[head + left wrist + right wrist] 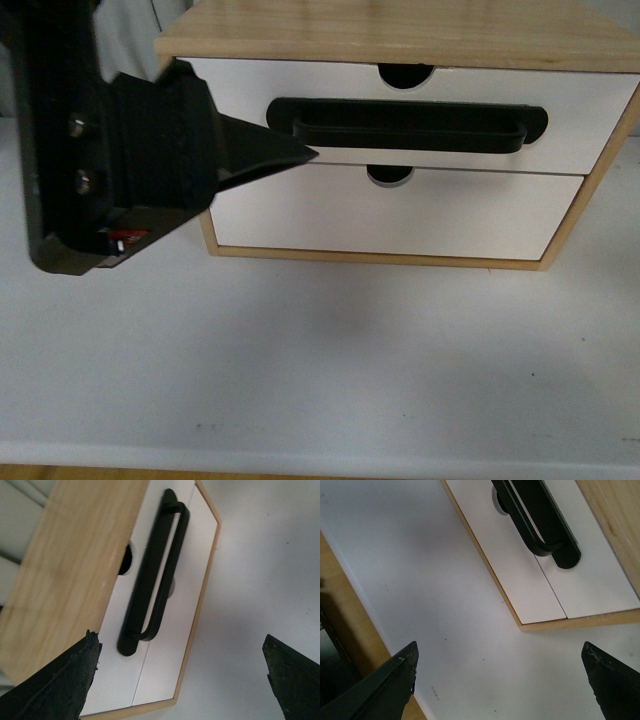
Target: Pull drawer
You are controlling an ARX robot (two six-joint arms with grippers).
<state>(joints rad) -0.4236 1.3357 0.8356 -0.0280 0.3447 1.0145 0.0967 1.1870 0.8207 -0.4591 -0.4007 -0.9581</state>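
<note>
Left gripper (179,642): jaws spread wide, empty; one fingertip (290,152) level with the left end of the bar handle (405,125), contact not discernible. Drawer (600,110): upper of two in the wooden cabinet (400,30), apparently shut, straight ahead; the handle's long axis runs level across its front. Right gripper (499,652): wide open, empty, over the table (320,350), the farther of the two.
</note>
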